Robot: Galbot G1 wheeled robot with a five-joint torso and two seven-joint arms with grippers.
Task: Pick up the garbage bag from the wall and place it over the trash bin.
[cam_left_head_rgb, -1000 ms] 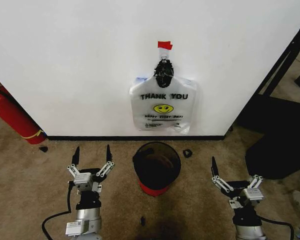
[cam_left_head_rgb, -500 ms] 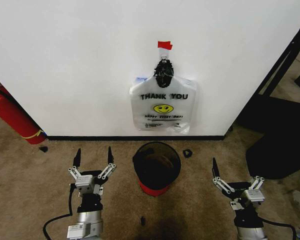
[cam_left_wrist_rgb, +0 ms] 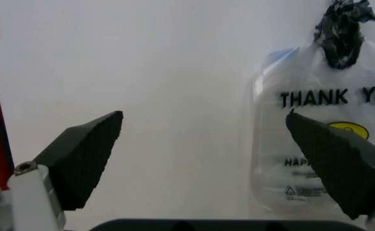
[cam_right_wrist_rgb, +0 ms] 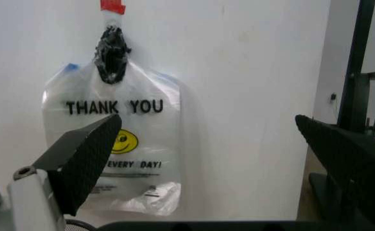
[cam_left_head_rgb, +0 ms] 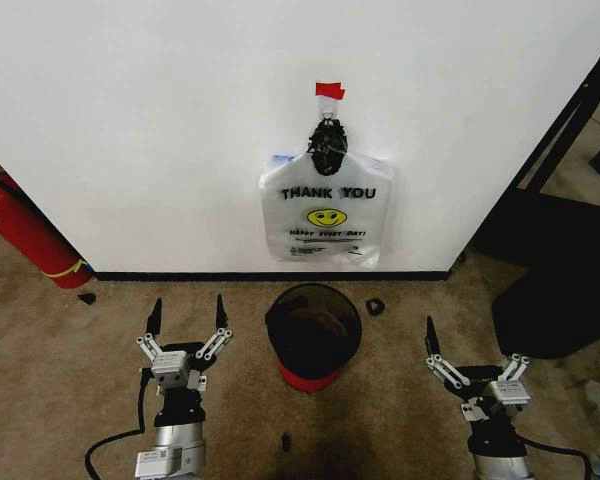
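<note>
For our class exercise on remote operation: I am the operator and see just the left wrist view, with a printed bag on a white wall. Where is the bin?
Observer: The trash bin stands on the carpet directly below the garbage bag.
Operator: What fixes the bag?
Observer: A black knot under red tape.
Operator: And the other arm?
Observer: The right gripper sits low right of the bin, open, like the left gripper.

Silver wrists, black-fingered left end effector (cam_left_head_rgb: 187, 318)
</note>
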